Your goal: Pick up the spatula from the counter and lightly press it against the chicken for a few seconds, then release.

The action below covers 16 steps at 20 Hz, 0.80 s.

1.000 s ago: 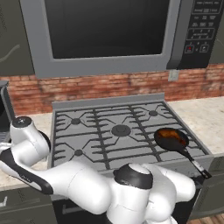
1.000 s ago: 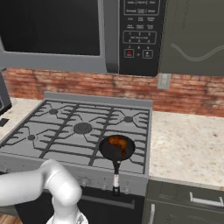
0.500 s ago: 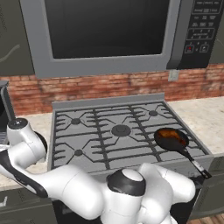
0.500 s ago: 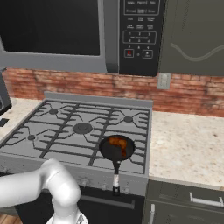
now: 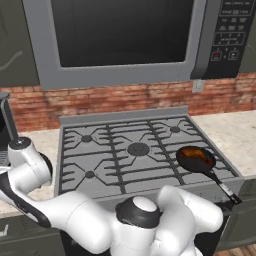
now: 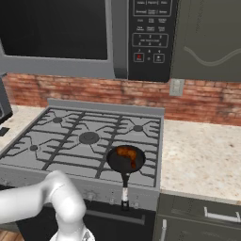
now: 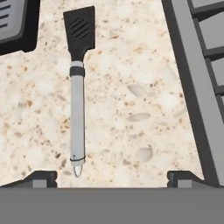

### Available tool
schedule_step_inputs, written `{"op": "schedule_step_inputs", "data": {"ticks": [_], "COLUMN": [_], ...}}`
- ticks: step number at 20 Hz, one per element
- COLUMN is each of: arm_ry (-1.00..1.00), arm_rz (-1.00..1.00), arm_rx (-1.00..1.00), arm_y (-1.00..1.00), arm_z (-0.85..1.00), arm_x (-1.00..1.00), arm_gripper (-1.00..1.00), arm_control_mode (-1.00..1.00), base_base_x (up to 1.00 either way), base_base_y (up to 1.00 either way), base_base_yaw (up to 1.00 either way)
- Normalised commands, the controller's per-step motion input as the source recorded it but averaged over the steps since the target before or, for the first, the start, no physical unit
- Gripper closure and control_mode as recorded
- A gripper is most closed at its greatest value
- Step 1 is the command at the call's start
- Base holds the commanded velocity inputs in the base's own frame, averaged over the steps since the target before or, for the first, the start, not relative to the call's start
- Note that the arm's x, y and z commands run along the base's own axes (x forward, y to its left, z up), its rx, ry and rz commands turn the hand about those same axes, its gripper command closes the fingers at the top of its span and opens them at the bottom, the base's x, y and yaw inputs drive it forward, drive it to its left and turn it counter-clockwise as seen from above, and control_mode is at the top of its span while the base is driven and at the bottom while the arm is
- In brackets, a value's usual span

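Grey metal, by the look of it, made up the handle (image 7: pixel 77 127) of the spatula (image 7: pixel 77 94), with a black slotted blade (image 7: pixel 80 28) at the far end and a small loop at the near one. It lay flat on the speckled table (image 7: pixel 135 109), beside the stove (image 7: pixel 188 78) but apart from its edge. The blade was close to a dark appliance (image 7: pixel 15 26) and, as far as you could tell, did not touch it. Your fingers (image 7: pixel 46 176) stood wide apart above the table with nothing between them. The loop end of the handle sat between the tips, much nearer one than the other. You could judge the spatula light, stiff along the handle and perhaps a little springy in the blade. It was also thin and low on the table, so the tips would need to come right down to catch it. The smooth round handle looked likely to roll or twist in a loose grip. The best hold seemed to be across the handle around its middle, centred between the fingers, rather than at the loop, where the blade's weight could swing it. The chicken (image 6: pixel 126 154) sat in the pan (image 5: pixel 196 159) on a front burner, well apart from the spatula on the other side of the stove. The pan looked light enough to shift, so only a gentle push would do.
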Motion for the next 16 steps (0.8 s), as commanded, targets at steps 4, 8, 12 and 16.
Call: {"op": "schedule_step_inputs", "data": {"ticks": [4,8,12,16], "arm_ry": [0.00,0.00,0.00,0.02], "arm_rz": [0.00,0.00,0.00,0.00], "arm_rx": [-0.01,-0.01,-0.02,-0.02], "arm_y": [0.12,0.14,0.15,0.14], "arm_z": [-0.15,-0.13,-0.08,-0.12], "arm_x": [0.13,0.12,0.13,0.16], "arm_gripper": [-1.00,-1.00,-1.00,-1.00], "arm_control_mode": [-1.00,-1.00,-1.00,-1.00], "base_base_x": [0.00,0.00,0.00,0.00], "base_base_y": [0.00,0.00,0.00,0.00], "base_base_yaw": [0.00,0.00,0.00,0.00]}}
